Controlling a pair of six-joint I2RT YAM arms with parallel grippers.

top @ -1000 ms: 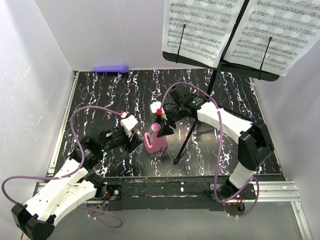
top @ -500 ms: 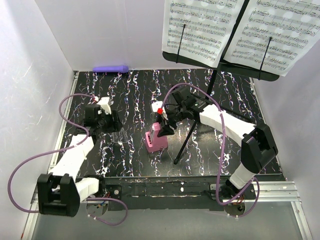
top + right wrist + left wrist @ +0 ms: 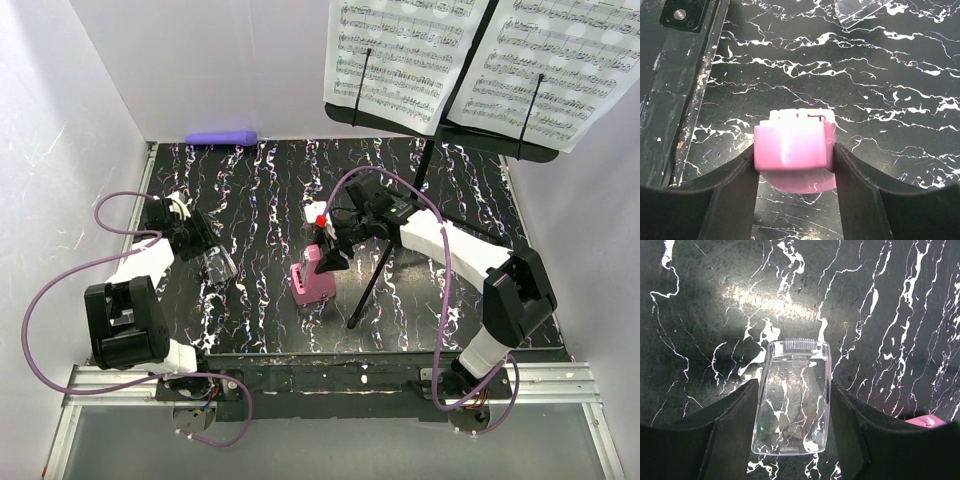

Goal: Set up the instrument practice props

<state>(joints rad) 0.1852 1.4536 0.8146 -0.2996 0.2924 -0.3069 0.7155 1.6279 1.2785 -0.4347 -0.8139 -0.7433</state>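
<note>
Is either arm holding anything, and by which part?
The left gripper holds the clear cover, jaws on its two long sides; the right gripper holds the pink metronome, jaws on opposite sides.

On the black folding tripod music stand, the two white printed sheet-music pages run off the top edge — their notes too small to read.

Left hand swung left, away from pink metronome, carrying clear cover to left side of surface.
</note>
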